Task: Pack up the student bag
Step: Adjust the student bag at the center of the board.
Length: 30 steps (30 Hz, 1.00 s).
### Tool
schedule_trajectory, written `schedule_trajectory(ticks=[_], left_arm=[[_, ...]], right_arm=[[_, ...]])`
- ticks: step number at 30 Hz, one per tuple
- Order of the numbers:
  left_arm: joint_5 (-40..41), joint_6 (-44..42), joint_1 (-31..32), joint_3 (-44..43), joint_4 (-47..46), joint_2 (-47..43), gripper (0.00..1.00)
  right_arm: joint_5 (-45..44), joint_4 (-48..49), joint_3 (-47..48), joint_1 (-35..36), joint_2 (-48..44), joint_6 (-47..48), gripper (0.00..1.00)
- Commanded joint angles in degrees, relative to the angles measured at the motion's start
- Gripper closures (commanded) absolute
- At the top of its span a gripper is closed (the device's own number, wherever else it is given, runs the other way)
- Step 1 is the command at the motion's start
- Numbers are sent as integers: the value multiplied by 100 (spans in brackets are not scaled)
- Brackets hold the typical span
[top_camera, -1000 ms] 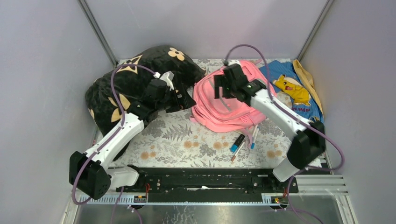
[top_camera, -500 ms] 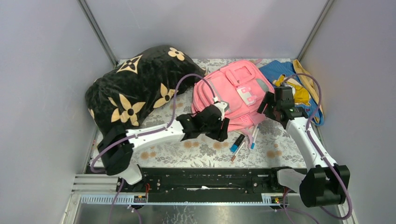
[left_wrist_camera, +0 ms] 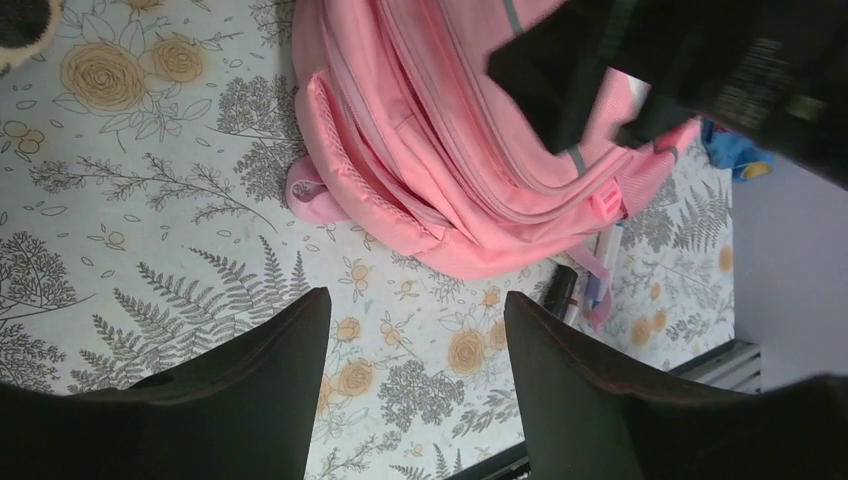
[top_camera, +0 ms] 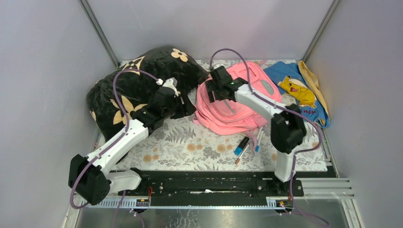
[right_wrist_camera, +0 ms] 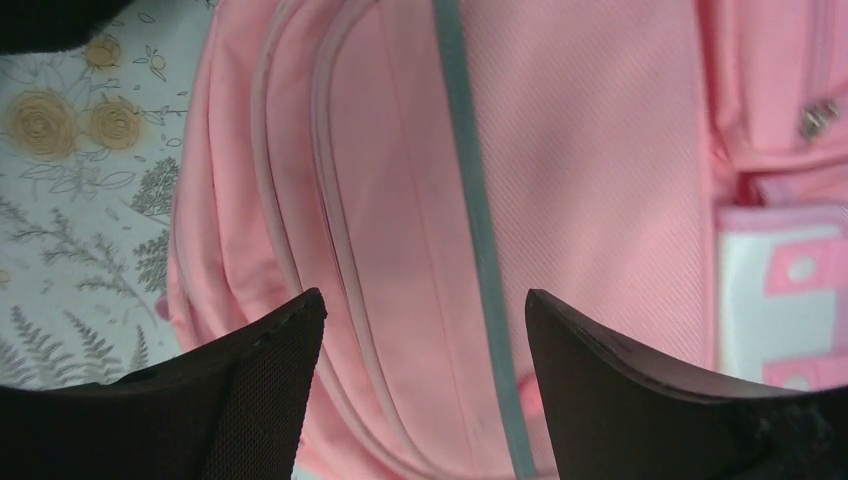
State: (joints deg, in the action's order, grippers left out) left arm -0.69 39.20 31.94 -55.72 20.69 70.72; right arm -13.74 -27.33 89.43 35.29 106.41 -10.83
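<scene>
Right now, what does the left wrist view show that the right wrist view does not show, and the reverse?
Only the left wrist view: pens beside the pink bag, a corner of the blue cloth, and the right arm over the bag. Only the right wrist view: the bag's white-and-pink patch and its metal zip pulls. Both: the bag, the flowered table cover, and an open claw holding nothing, the left claw in one, the right claw in the other.

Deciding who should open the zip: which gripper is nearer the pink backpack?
Right. The right gripper hangs open directly above the backpack, over its front. The left gripper, also open, is off its left edge, above the floral cloth.
</scene>
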Motion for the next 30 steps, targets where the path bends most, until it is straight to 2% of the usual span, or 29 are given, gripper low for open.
schedule_trajectory(ticks=[1,6,9,11,14,16,22,24,25,26,27,28,30], left_arm=[[-265,115,-164,187,313,-245,29],[-299,196,-197,363,237,-337,28],[-376,211,-197,421,147,-304,28],[-461,203,-197,422,103,-235,28],[-622,174,-197,442,5,-139,28],[-710,125,-197,457,-43,-86,28],[-924,-40,6,462,-275,184,28],[-912,-69,181,396,-313,336,28],[-907,-70,276,362,-329,412,28],[-919,-70,330,334,-362,479,28],[-928,-58,363,320,-394,527,28],[-943,-46,395,309,-439,563,28],[-958,-40,445,293,-500,612,28]], right_arm=[[-486,-139,716,114,760,627,20],[-465,-238,886,248,1148,733,22],[-703,-89,654,345,1105,693,27],[-878,-35,538,360,991,616,42],[-963,131,352,356,623,543,70],[-808,142,301,356,338,478,78],[-260,-135,341,331,-133,340,80],[184,-138,298,248,-213,228,76],[327,-140,276,174,-235,163,69],[497,-136,238,104,-254,94,67],[661,-86,171,15,-283,25,70],[799,-24,86,-91,-302,-59,77],[919,90,-84,-294,-349,-197,100]])
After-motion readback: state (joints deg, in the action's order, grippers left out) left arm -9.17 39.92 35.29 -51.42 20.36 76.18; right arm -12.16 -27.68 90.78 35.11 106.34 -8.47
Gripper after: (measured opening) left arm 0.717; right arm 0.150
